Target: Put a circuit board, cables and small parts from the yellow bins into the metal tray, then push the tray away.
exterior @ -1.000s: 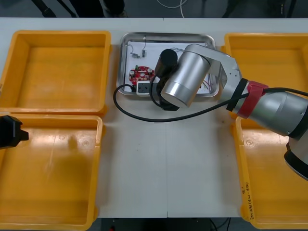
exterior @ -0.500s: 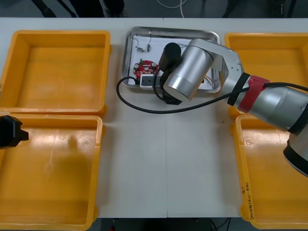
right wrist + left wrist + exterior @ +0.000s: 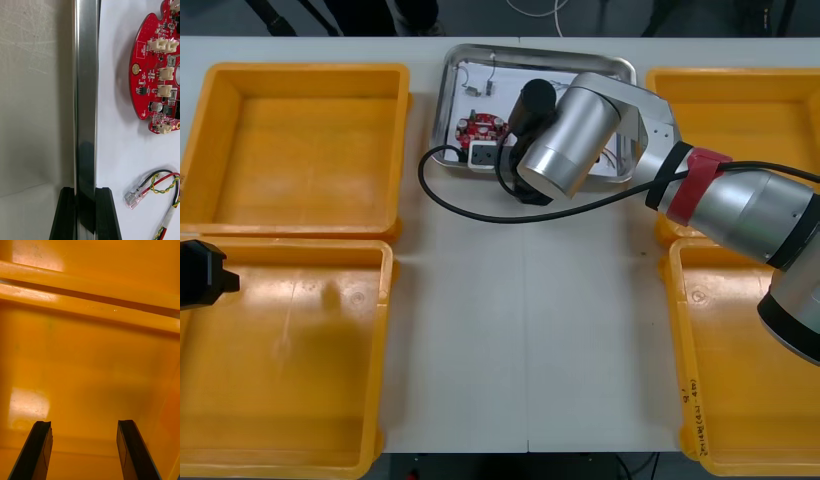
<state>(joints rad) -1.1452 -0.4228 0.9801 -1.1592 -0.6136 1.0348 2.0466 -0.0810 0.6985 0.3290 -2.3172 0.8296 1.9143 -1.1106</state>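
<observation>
One arm idle: left gripper [image 3: 200, 275] over near-left yellow bin [image 3: 280, 340], fingers spread. Right gripper [image 3: 87, 213] clenched on near rim of metal tray [image 3: 448, 110]. Tray sits farther up table [image 3: 530, 330] than second ago, circuit board [image 3: 481, 129] inside, black cable [image 3: 421, 178] trailing. Push looks nearly done: far rim just beside table edge.

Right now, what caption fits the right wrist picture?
Right pincer grips the metal tray by its rim, red circuit board inside.

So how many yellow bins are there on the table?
4. Two on the robot's left side: the far left bin and the near left bin. Two on its right: the far right bin and the near right bin. None seems hidden.
</observation>
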